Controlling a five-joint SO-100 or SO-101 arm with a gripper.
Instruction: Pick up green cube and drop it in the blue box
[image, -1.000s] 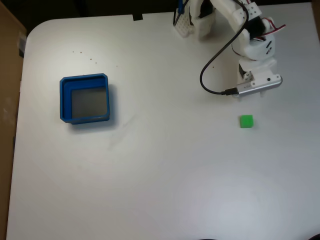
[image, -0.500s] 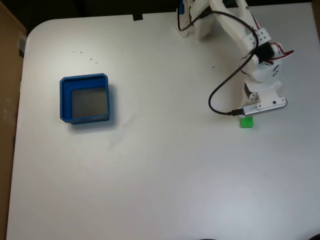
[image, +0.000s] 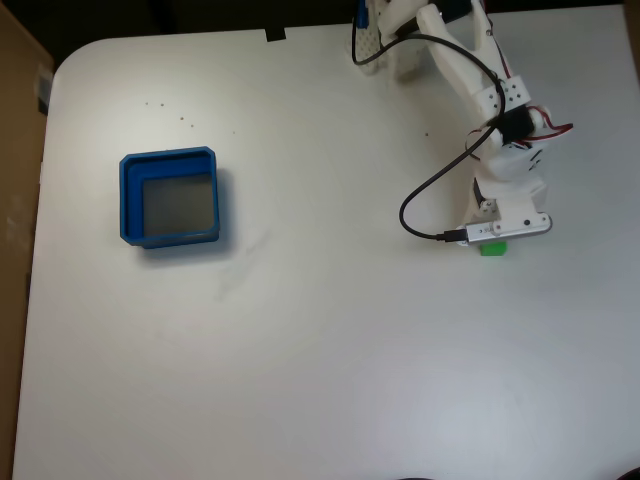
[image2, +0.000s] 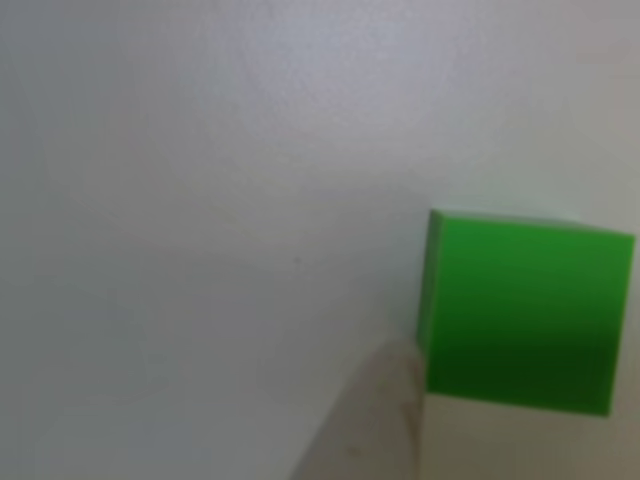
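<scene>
The green cube (image: 492, 249) lies on the white table at the right, half covered from above by my gripper (image: 497, 233), which hangs right over it. The fingers are hidden under the wrist in the fixed view. In the other view the green cube (image2: 525, 310) is large at the lower right, and one pale fingertip (image2: 375, 425) rests on the table just left of it, close to its edge. I cannot tell how the jaws stand. The blue box (image: 130, 205) sits far off at the left, open-topped with a grey floor.
The white arm reaches down from its base (image: 392, 40) at the table's top edge. A black cable (image: 415, 205) loops out to the left of the wrist. A brown cardboard wall (image: 15, 200) borders the table's left side.
The arm has stretched forward and down. Its gripper head went from well behind the green cube to directly over it, covering the cube's upper part. Cube and box have not moved.
</scene>
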